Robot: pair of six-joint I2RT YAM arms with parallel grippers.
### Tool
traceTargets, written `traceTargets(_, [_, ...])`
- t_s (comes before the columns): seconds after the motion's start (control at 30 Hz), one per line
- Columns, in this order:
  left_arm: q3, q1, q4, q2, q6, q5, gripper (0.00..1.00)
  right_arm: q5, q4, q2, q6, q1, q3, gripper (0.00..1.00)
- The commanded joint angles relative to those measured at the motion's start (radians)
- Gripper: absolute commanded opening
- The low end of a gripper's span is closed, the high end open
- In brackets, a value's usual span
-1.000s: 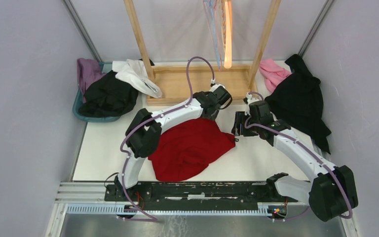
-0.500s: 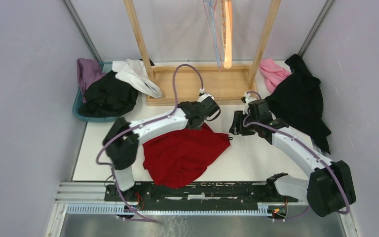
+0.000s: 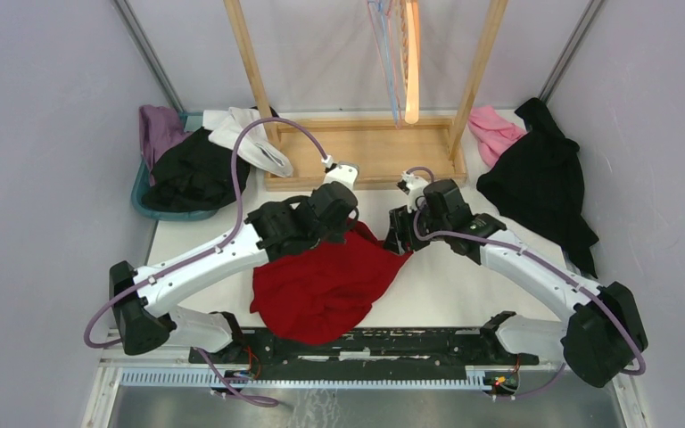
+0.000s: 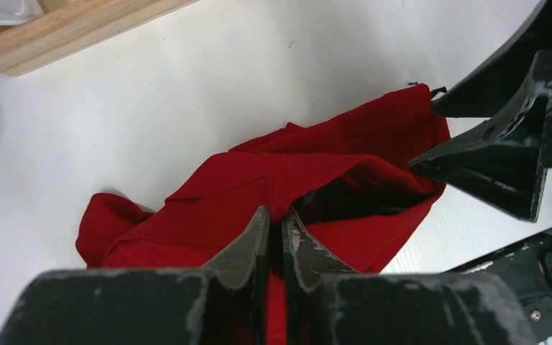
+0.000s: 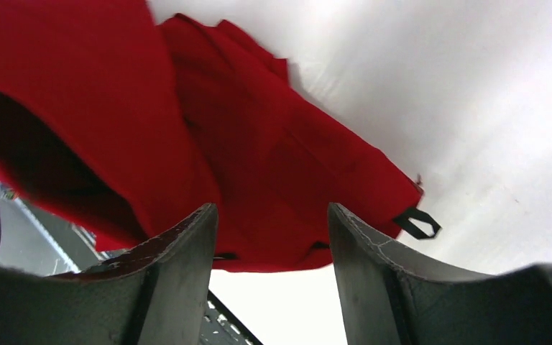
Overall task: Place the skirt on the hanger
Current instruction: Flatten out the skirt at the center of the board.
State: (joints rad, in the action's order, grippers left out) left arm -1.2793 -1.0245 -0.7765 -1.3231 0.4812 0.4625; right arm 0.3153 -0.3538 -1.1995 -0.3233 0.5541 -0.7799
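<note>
The red skirt (image 3: 321, 283) lies crumpled on the white table between the two arms. My left gripper (image 3: 348, 223) is shut on its upper edge, with red cloth pinched between the fingertips (image 4: 260, 224) and the skirt (image 4: 330, 169) raised into an open fold. My right gripper (image 3: 399, 239) stands open at the skirt's right corner. Its fingers (image 5: 203, 223) straddle the skirt's hem (image 5: 273, 172) beside a small black loop (image 5: 417, 223) without closing on it. The hangers (image 3: 394, 53) hang from the wooden rack at the back.
The rack's wooden base (image 3: 366, 153) and posts stand just behind the grippers. A teal basket (image 3: 147, 207) of clothes and a white garment (image 3: 251, 138) sit at the back left. A black garment (image 3: 540, 183) and pink cloth (image 3: 494, 130) lie at the right.
My left gripper has closed on the skirt and drawn back toward the left, dragging and lifting the cloth. The right gripper has moved left to the skirt's right corner.
</note>
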Motion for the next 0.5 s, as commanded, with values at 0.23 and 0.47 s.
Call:
traceTargets(0.23, [0.014, -0.053, -0.026, 0.052, 0.077, -0.021, 0.14, 0.044, 0.111, 0.173, 0.025, 0.068, -0.016, 0.68])
traceTargets(0.47, [0.021, -0.074, -0.043, 0.071, 0.099, -0.011, 0.14, 0.081, 0.143, 0.133, 0.039, 0.098, -0.035, 0.68])
